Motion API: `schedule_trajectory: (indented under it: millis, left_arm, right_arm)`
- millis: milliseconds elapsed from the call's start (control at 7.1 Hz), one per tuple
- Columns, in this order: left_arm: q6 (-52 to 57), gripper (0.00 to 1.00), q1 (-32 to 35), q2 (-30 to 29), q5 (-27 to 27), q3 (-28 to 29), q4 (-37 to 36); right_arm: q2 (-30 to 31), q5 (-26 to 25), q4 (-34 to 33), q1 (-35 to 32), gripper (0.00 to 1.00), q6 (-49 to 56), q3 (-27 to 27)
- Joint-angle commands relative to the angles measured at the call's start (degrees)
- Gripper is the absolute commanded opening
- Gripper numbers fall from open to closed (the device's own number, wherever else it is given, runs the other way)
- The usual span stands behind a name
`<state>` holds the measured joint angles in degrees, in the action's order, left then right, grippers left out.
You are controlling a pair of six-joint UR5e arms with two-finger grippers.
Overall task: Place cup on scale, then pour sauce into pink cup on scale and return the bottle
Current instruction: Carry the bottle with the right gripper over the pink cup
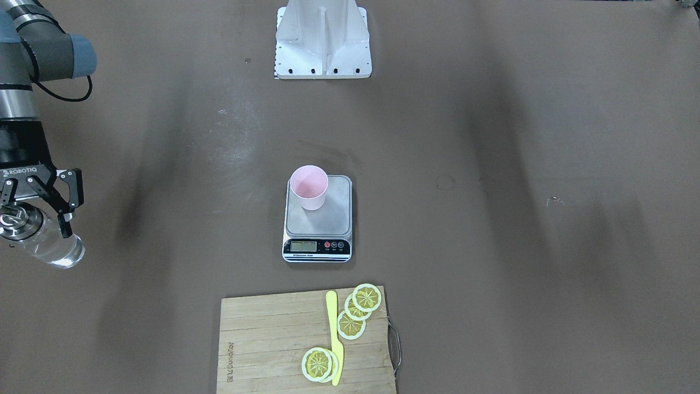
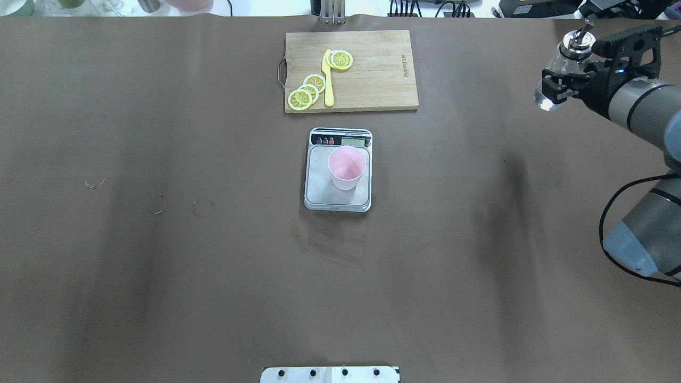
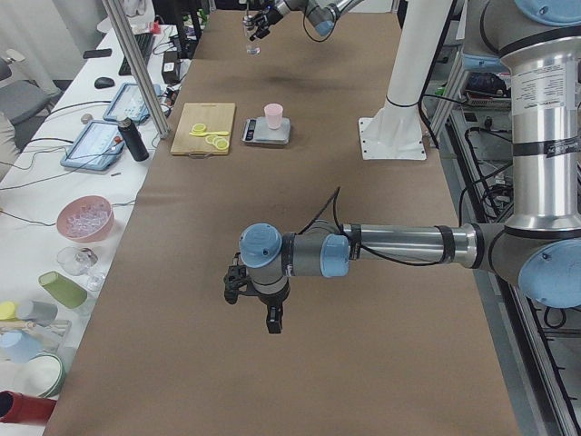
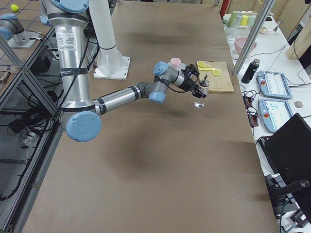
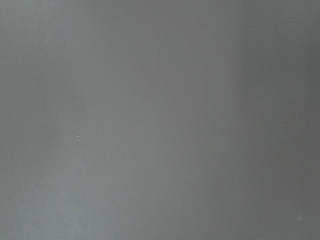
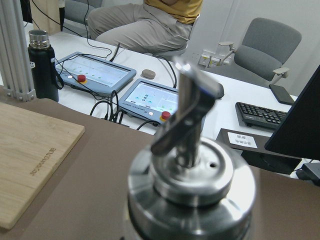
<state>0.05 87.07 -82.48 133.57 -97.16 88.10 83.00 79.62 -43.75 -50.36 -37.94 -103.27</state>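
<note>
Bottle point(image 2: 561, 56) is clamped between the jaws of the right gripper point(image 2: 563, 82), above the table point(image 2: 159, 266) near its right edge, well apart from the cup point(image 2: 347, 167) on the scale point(image 2: 319, 186). If you tilt it early, the spout point(image 6: 187, 115) may dribble short of the cup. Your right arm point(image 2: 638, 106) reaches far out. The jaws of the left gripper point(image 3: 256, 304) stand wide open.

Even, diffuse light falls from above on the brown table point(image 1: 492, 328); soft, broad shadow bands run across it in both top-down views, without hard edges; the bottle point(image 1: 53, 250) shows bright glints on its clear body; in the right wrist view it sits close and blurred, the background sharper; the left wrist view is a featureless grey, dimmer toward its right.
</note>
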Motion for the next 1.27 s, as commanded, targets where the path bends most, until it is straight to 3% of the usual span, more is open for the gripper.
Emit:
schedule_trajectory:
  millis: [0,282,423,704,1127]
  left_arm:
    - [3.9,0.98,1.2,0.0,-0.2,0.2,0.0]
    - [3.9,0.98,1.6,-0.8,-0.1,1.5,0.3]
    - [3.6,0.98,2.7,-1.6,0.0,1.2,0.3]
    - [3.3,0.98,3.4,-1.7,0.3,0.6,0.3]
    - [3.5,0.98,4.5,-1.6,0.3,0.6,0.4]
  right_arm:
    - [-7.6,-3.5,-12.1,1.5,0.00,0.8,-0.2]
    - [-13.1,-13.6,-26.5,7.6,0.00,3.8,-3.4]
    - [-16.3,-15.0,-33.8,9.7,0.00,4.7,-4.2]
    - [-18.8,-23.9,-42.1,16.3,0.00,12.6,-5.1]
    - [-23.0,-31.0,-49.7,22.8,0.00,17.0,-2.2]
